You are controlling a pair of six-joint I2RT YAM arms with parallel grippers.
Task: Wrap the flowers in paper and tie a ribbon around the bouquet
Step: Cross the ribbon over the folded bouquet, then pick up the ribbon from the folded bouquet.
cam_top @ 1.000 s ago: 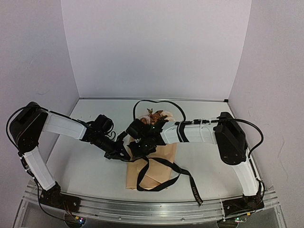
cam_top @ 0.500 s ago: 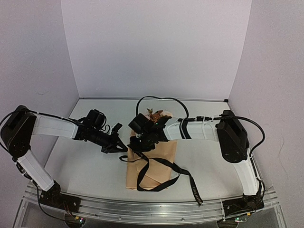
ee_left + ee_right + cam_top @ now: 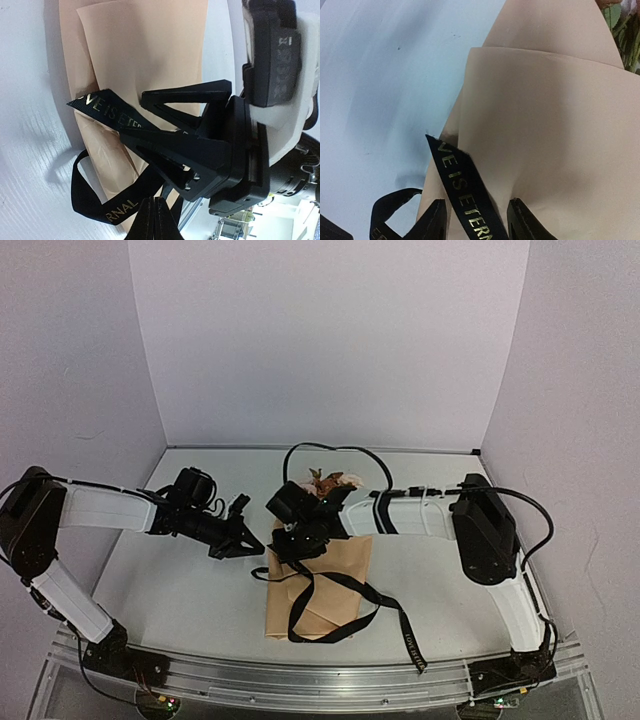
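- the ribbon point(image 3: 405, 632), black with gold lettering, has one tail lying on the white table point(image 3: 180, 590) near the front edge, right of centre
- further in, it loops loosely over and around the narrow end of the bouquet point(image 3: 335, 570), a cone of tan paper point(image 3: 545, 125) lying flat with that end towards the arms
- the right gripper point(image 3: 479, 220) hangs over the left side of the cone, about halfway up; its fingers stand apart, and the other ribbon end runs between them unpinched, its cut tip lying free at the paper's edge
- the left gripper point(image 3: 245, 540) sits just left of the cone, pointing at it, closed with nothing seen between its fingers; in the left wrist view the ribbon end passes behind them, and i cannot tell if they touch it
- the flowers point(image 3: 330, 480), cream and rust blooms, stick out of the cone's wide far end
- a black cable point(image 3: 330, 448) arcs behind them
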